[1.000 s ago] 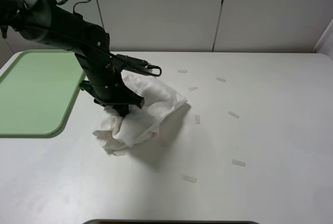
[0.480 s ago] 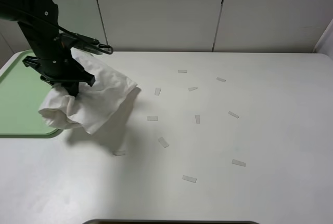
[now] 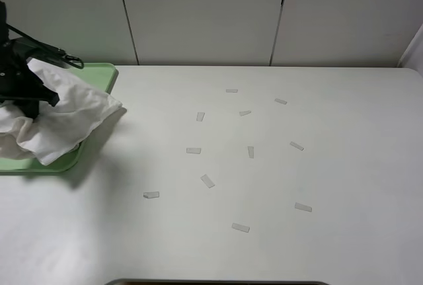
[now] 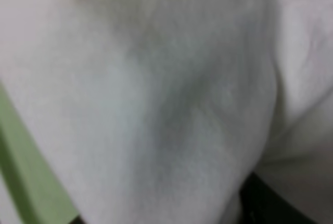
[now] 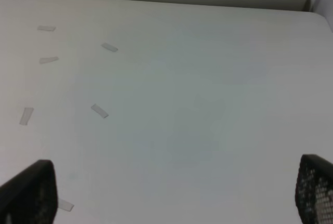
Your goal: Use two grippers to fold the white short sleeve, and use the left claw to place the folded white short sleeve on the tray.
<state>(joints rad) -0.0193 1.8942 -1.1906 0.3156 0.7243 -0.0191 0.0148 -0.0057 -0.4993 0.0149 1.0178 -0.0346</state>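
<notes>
Nearest, small pale tape strips lie scattered over the white bench, and the right claw, seen only in its wrist view, hangs above bare bench with its jaws spread wide. Farther back at the left edge, the left claw pinches the bunched white shirt, which hangs over the near right corner of the green tray, partly past its rim.

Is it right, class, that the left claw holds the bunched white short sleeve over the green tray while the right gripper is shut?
Not quite. The right gripper is open; the right wrist view shows its fingertips far apart. The left claw does hold the white short sleeve over the tray.
</notes>
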